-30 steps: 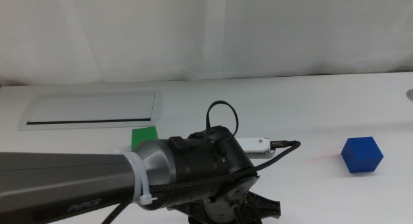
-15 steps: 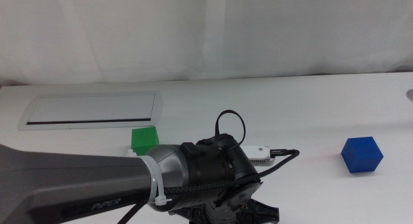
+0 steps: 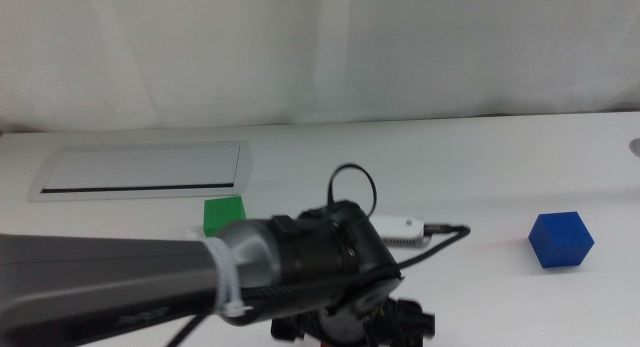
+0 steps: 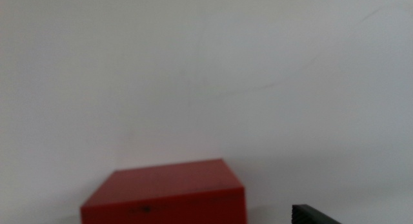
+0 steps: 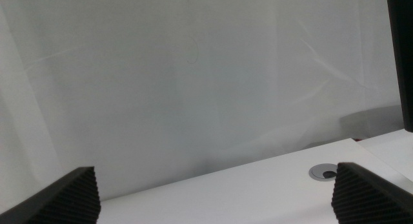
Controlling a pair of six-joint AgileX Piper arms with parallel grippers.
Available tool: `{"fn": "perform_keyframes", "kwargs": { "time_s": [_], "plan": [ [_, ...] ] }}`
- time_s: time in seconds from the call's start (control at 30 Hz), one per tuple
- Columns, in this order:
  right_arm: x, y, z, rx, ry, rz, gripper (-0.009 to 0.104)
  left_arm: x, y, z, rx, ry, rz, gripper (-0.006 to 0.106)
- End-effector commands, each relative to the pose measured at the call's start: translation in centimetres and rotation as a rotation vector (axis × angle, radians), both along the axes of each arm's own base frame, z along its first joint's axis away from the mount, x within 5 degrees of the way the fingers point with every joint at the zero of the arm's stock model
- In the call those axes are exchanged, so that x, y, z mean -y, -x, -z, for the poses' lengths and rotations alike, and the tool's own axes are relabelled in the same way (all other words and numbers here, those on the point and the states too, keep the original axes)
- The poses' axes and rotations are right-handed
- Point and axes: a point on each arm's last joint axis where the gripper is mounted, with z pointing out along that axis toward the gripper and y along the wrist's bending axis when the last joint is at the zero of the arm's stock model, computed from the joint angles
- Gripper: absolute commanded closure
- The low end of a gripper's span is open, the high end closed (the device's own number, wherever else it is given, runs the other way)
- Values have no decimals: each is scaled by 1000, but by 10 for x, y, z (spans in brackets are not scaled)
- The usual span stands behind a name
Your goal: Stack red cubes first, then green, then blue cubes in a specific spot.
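The white worktop point(image 3: 480, 167) fills most of the middle view, with a long grey-framed panel point(image 3: 140, 172) set into it at the far left. The left arm point(image 3: 150, 287) reaches in across the near left, its bulk hiding the left tool point(image 3: 350, 327) at the bottom edge. In the left wrist view a red cube point(image 4: 164, 195) sits just ahead of that tool and only one dark jaw tip shows beside it, apart from the cube, though the left tool's jaws stand wide open. The right tool point(image 5: 216, 192) waits out of the middle view, its two jaws wide apart and holding nothing, facing the backdrop and a round grommet point(image 5: 324, 172) in the worktop.

The green cube point(image 3: 222, 215) rests on the worktop just in front of the panel, partly hidden behind the arm. The blue cube point(image 3: 560, 239) stands well apart at the right, alone on open surface.

All three cubes look small, stiff and light, with plain matte faces that should give the jaws fair grip; two opposite flat sides, squarely taken, seem the sensible hold, since an off-centre pinch could twist a cube out.

No containers show; nothing is stacked yet.
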Motion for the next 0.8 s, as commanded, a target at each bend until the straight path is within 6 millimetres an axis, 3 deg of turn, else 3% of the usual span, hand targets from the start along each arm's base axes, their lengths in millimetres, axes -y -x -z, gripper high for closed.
{"fn": "perform_keyframes", "kwargs": {
  "time_s": [0.0, 0.17, 0.3, 0.57, 0.63, 0.77],
  "plan": [
    [0, 0, 1, 5, 13, -2, -2, 2, -1, -21, 65, 36, 27, 8],
    [0, 0, 0, 7, 13, -2, -2, -8, -3, -69, 197, 59, 79, 8],
    [0, 0, 0, 9, 13, -2, -2, -31, 0, -108, 295, -10, 104, 8],
    [0, 0, 0, 9, 13, -2, -2, -106, -5, -166, 331, -35, -46, 8],
    [0, 0, 0, 9, 13, -2, -2, -146, 4, -196, 361, -36, -99, 8],
    [0, 0, 0, 9, 13, -2, -2, -174, 20, -221, 435, 19, -119, 8]
  ]
}}
